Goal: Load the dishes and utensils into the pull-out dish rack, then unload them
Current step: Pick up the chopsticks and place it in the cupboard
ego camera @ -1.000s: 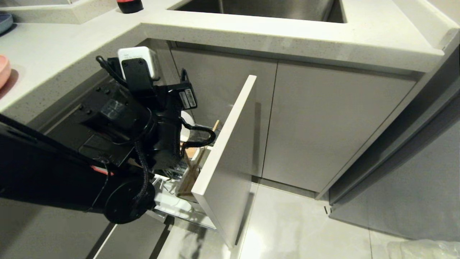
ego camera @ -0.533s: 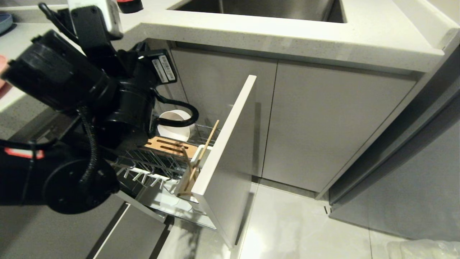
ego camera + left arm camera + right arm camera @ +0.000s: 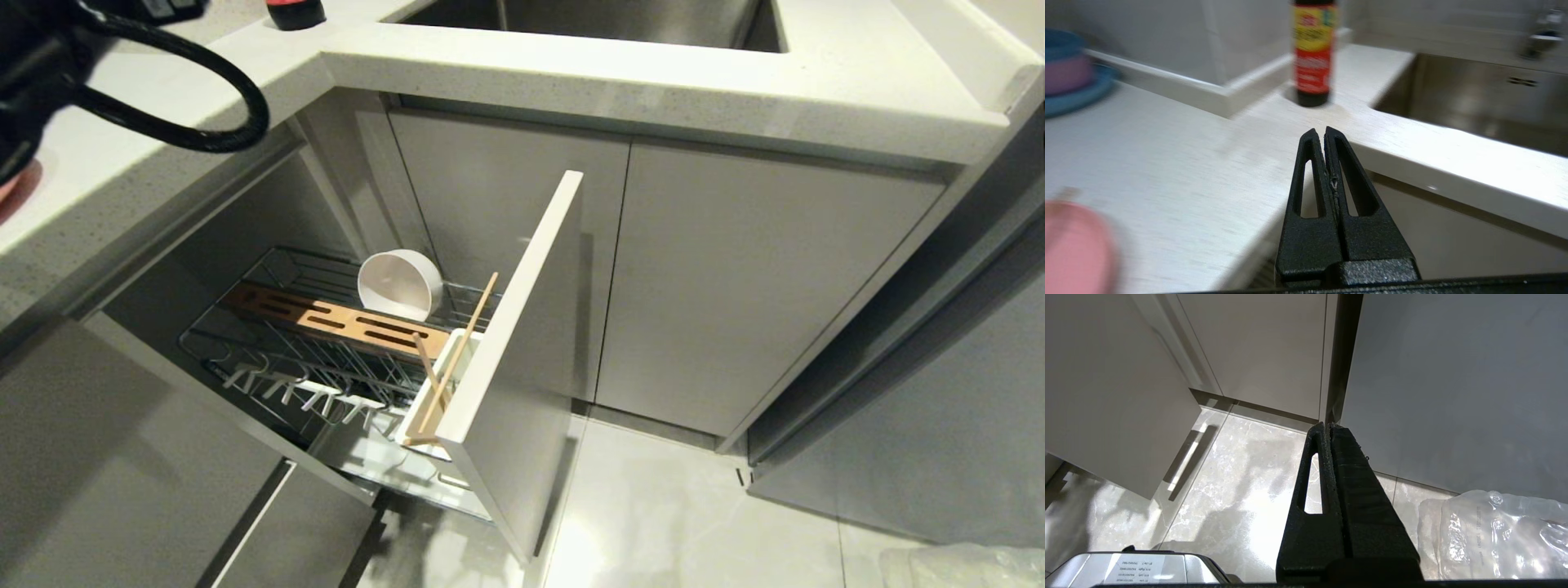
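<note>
My left tool (image 3: 1325, 134), pressed together and empty, hovers over the tabletop (image 3: 1188, 155); pink plate (image 3: 1073, 245) at lower left, bowl (image 3: 400, 283) and chopsticks (image 3: 445, 371) in the rack (image 3: 269, 343) below.

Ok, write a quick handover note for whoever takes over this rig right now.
Left gripper: shut, empty, up over the counter.
Right gripper: shut, empty, parked low over the floor.
Rack: pulled out. Bowl lies tipped on its side at the back; chopsticks stand in the white cup by the front panel.
Plate: on the counter, near the left gripper.
Spoon: likely on the plate.
Done: bowl and chopsticks loaded.
Left: load the plate, load the spoon, then unload everything.
</note>
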Motion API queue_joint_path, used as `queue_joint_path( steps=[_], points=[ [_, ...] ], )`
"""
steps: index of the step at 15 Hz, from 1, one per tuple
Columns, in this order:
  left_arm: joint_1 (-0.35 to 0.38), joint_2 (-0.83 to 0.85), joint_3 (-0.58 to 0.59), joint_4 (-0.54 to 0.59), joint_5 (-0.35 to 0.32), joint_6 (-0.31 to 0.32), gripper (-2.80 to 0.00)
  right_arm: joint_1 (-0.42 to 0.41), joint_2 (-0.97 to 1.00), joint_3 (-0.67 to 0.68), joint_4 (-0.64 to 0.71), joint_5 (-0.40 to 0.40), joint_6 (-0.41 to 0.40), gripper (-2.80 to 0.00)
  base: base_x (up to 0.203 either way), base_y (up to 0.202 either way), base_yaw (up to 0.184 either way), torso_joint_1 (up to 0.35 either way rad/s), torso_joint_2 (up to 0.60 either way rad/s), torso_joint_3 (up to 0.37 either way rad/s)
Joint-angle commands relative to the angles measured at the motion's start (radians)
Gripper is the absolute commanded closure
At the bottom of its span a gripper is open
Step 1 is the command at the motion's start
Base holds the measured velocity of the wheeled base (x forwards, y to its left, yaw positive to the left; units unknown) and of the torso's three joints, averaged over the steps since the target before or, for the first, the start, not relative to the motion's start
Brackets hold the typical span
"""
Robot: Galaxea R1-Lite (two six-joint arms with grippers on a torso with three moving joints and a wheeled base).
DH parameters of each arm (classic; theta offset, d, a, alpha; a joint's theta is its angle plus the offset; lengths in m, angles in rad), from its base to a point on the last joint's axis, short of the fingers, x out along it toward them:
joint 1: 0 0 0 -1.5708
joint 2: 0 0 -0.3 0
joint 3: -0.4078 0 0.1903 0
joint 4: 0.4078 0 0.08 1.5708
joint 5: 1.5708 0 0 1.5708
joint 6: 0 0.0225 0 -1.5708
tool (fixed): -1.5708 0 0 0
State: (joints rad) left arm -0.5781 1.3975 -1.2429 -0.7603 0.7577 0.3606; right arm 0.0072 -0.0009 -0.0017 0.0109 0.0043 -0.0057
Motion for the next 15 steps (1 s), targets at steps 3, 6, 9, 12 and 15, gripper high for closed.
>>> queue_joint_path(
  steps=[3,6,9,12,15],
  points=[
    [0.152,-0.093,-0.106,0.172,-0.005,-0.001,0.0,0.0,-0.001,0.0,0.0,0.0,0.0,0.0,0.0,0.0,0.0,0.0,0.0,0.0],
    [0.301,-0.122,-0.146,0.331,-0.06,-0.011,0.0,0.0,-0.001,0.0,0.0,0.0,0.0,0.0,0.0,0.0,0.0,0.0,0.0,0.0],
    [0.527,-0.136,-0.195,0.505,-0.193,-0.072,0.0,0.0,-0.001,0.0,0.0,0.0,0.0,0.0,0.0,0.0,0.0,0.0,0.0,0.0],
    [0.78,-0.134,-0.283,0.744,-0.408,-0.169,0.0,0.0,-0.001,0.0,0.0,0.0,0.0,0.0,0.0,0.0,0.0,0.0,0.0,0.0],
    [0.952,-0.132,-0.333,0.954,-0.639,-0.227,0.0,0.0,-0.001,0.0,0.0,0.0,0.0,0.0,0.0,0.0,0.0,0.0,0.0,0.0]
  ],
)
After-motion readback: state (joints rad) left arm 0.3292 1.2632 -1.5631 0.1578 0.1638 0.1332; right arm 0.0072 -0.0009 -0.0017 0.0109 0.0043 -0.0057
